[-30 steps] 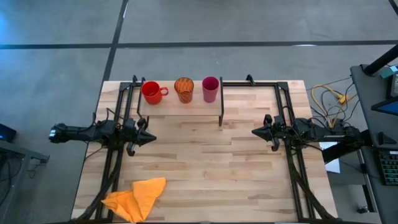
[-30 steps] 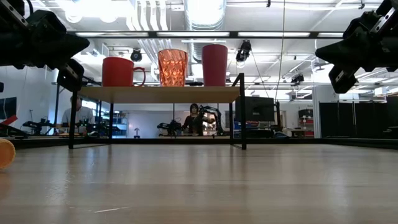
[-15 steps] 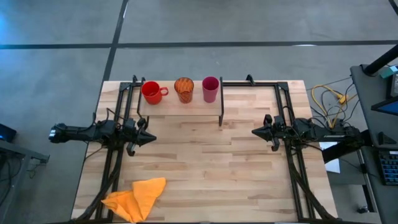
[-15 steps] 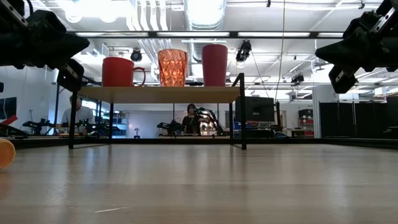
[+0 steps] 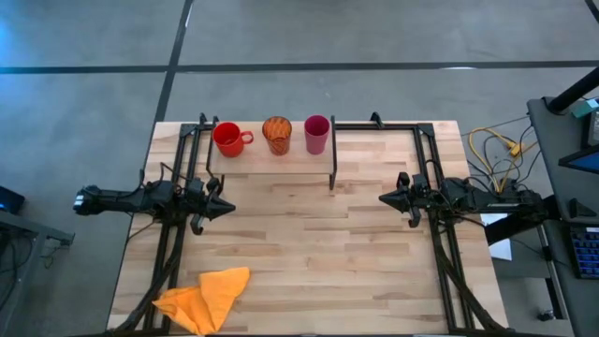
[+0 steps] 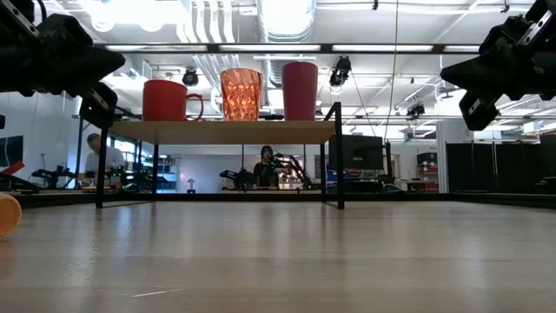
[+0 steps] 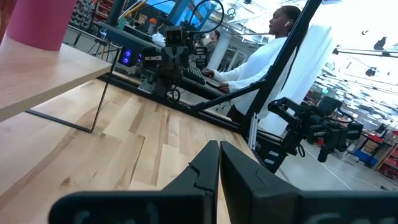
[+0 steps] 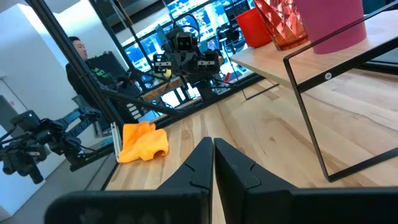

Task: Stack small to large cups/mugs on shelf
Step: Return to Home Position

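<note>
A red mug [image 5: 227, 139], an orange patterned cup [image 5: 277, 134] and a magenta-pink tumbler [image 5: 317, 134] stand upright in a row on the shelf's wooden top board [image 5: 298, 155] at the table's far side. They also show in the low view: the mug [image 6: 165, 100], the cup [image 6: 241, 94], the tumbler [image 6: 300, 90]. My left gripper [image 5: 227, 209] is shut and empty, raised at the table's left. My right gripper [image 5: 384, 198] is shut and empty, raised at the table's right. Both point toward the table's middle.
An orange cloth [image 5: 203, 299] lies crumpled at the table's near left corner. The shelf stands on thin black legs [image 5: 333, 173]. Black arm frames run along the table's left and right sides. People show in the room behind the table.
</note>
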Robot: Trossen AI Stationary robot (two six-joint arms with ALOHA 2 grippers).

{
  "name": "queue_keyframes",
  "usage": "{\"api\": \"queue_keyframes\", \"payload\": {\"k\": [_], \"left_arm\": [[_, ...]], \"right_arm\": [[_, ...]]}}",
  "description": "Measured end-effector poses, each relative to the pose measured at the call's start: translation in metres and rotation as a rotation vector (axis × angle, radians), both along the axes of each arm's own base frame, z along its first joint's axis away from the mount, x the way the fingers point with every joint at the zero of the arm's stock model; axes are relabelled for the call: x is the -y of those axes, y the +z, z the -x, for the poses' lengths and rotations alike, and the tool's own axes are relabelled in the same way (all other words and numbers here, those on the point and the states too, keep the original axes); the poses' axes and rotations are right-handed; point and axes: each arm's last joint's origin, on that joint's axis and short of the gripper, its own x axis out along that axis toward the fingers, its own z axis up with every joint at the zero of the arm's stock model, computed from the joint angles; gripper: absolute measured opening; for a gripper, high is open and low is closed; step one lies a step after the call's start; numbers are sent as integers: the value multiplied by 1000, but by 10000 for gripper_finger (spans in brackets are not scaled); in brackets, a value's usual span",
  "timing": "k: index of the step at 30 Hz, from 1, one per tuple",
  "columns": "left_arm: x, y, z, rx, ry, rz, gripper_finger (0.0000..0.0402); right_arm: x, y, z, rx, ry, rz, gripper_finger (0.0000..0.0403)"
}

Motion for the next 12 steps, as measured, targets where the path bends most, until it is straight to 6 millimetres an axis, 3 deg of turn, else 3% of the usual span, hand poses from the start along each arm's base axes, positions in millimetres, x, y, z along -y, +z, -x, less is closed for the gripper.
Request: {"api": "queue_keyframes", "payload": {"k": [12], "left_arm": [[0, 0, 0, 0, 6, 0, 0]], "right_arm": [[0, 0, 0, 0, 0, 0, 9]]}}
